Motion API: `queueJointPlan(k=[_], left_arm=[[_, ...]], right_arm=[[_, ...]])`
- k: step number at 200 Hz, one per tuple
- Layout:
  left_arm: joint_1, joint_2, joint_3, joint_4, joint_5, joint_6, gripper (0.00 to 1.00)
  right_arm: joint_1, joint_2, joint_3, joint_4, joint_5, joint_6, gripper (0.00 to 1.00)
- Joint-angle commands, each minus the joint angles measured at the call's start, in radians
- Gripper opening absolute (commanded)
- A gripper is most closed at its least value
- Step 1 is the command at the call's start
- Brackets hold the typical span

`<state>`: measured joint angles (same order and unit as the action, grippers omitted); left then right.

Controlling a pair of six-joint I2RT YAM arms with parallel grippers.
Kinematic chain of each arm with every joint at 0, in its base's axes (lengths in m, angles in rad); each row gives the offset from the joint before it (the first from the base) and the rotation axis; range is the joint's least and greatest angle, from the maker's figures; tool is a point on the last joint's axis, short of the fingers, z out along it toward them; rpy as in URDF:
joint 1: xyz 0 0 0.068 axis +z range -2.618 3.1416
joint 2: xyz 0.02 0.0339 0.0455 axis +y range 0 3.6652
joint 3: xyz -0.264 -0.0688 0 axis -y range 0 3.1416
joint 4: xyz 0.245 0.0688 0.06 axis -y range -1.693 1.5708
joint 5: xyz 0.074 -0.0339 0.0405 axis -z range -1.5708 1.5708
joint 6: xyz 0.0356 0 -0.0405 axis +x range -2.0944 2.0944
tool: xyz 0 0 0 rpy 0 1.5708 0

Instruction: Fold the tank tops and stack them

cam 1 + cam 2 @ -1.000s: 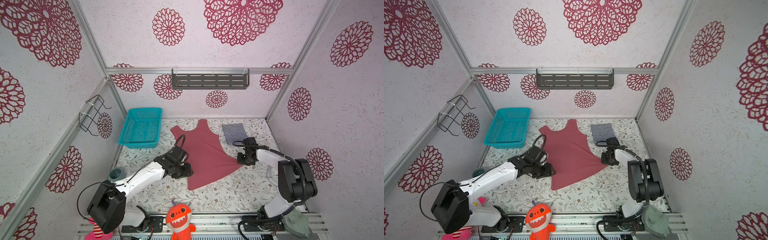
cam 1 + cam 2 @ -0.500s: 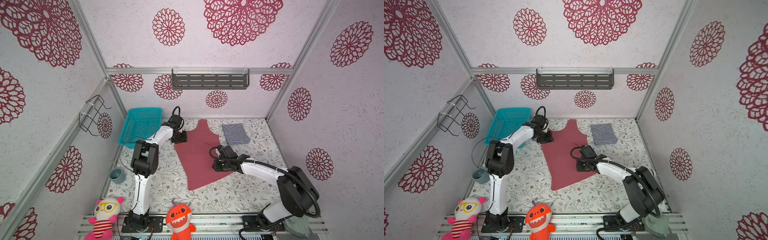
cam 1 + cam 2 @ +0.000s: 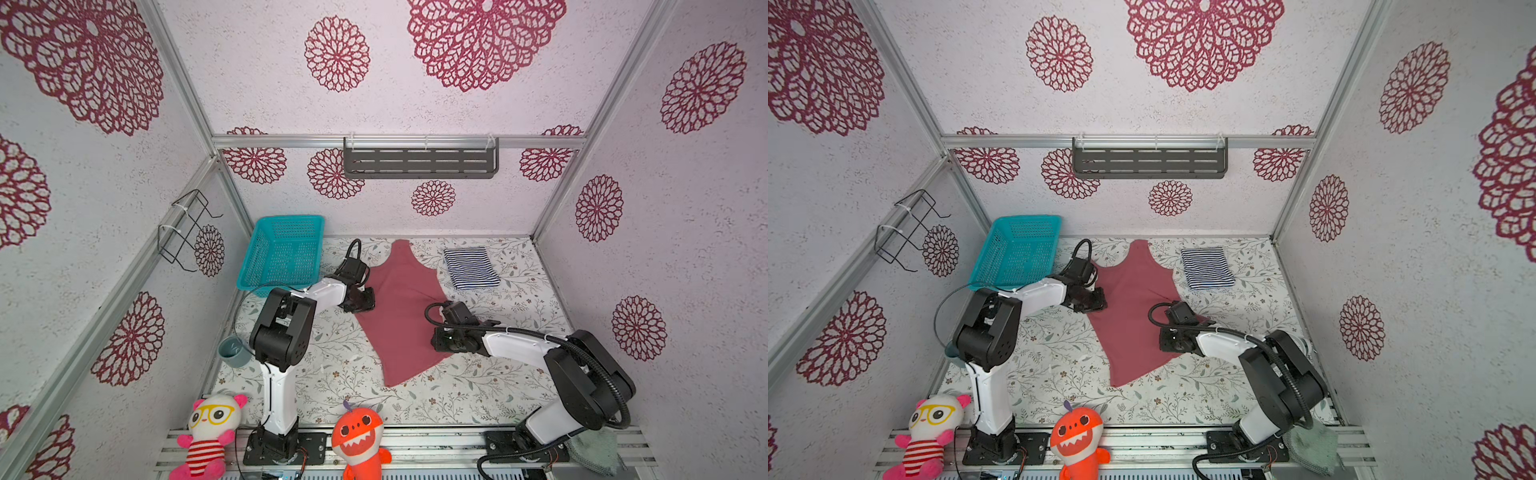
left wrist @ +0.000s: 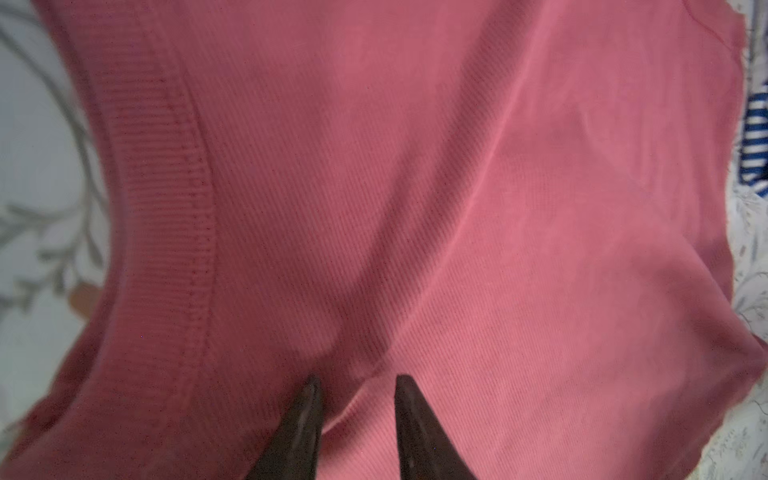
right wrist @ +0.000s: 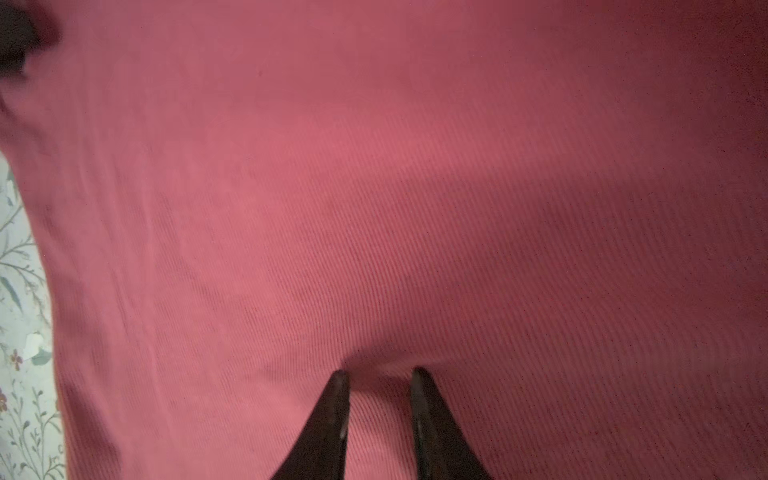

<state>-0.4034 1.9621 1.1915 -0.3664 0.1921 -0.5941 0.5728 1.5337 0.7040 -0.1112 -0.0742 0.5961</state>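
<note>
The rose-red tank top [image 3: 399, 307] [image 3: 1129, 307] lies folded lengthwise, a long narrow shape in the middle of the table. The striped navy-and-white tank top [image 3: 471, 268] [image 3: 1206, 268] lies folded small at the back right. My left gripper [image 3: 368, 301] [image 4: 357, 380] is low on the red top's left edge by the ribbed armhole. Its jaws stand narrowly apart with a ridge of cloth between them. My right gripper [image 3: 436, 338] [image 5: 380, 374] presses on the right edge, and the red cloth puckers between its fingers.
A teal basket [image 3: 282, 253] stands at the back left and a small grey-blue cup [image 3: 232, 351] by the left arm's base. Two plush toys [image 3: 210, 432] [image 3: 359, 436] sit at the front rail. A grey-green cloth [image 3: 594, 451] lies at the front right corner.
The red top shifted and bunched a little. The left gripper moved back along the top's left side to the armhole edge and its jaws narrowed. The right gripper slid slightly nearer the front.
</note>
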Motion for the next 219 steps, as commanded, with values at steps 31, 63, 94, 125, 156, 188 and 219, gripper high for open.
queueJointPlan(k=[31, 63, 94, 125, 156, 188, 219], left_arm=[[-0.223, -0.331, -0.611, 0.044, -0.057, -0.446, 0.33], [-0.398, -0.653, -0.703, -0.089, -0.138, -0.691, 0.38], [-0.282, -0.801, -0.507, -0.333, -0.206, -0.51, 0.51], [-0.111, -0.584, -0.227, -0.341, -0.183, -0.196, 0.51], [-0.071, -0.242, 0.077, -0.306, -0.156, -0.024, 0.46], [-0.086, 0.033, 0.266, -0.227, -0.103, -0.019, 0.43], [-0.117, 0.154, 0.28, -0.14, -0.104, -0.086, 0.43]], right_arm=[[-0.168, -0.047, -0.087, -0.201, 0.056, -0.03, 0.3], [-0.211, 0.006, 0.003, -0.235, 0.087, -0.109, 0.31], [-0.218, -0.011, 0.17, -0.355, 0.13, -0.192, 0.31], [-0.229, -0.05, 0.288, -0.402, 0.133, -0.211, 0.33], [-0.228, 0.004, 0.304, -0.344, 0.109, -0.188, 0.32], [-0.245, 0.085, 0.284, -0.216, 0.109, -0.19, 0.31], [-0.247, 0.176, 0.311, -0.159, 0.079, -0.2, 0.29]])
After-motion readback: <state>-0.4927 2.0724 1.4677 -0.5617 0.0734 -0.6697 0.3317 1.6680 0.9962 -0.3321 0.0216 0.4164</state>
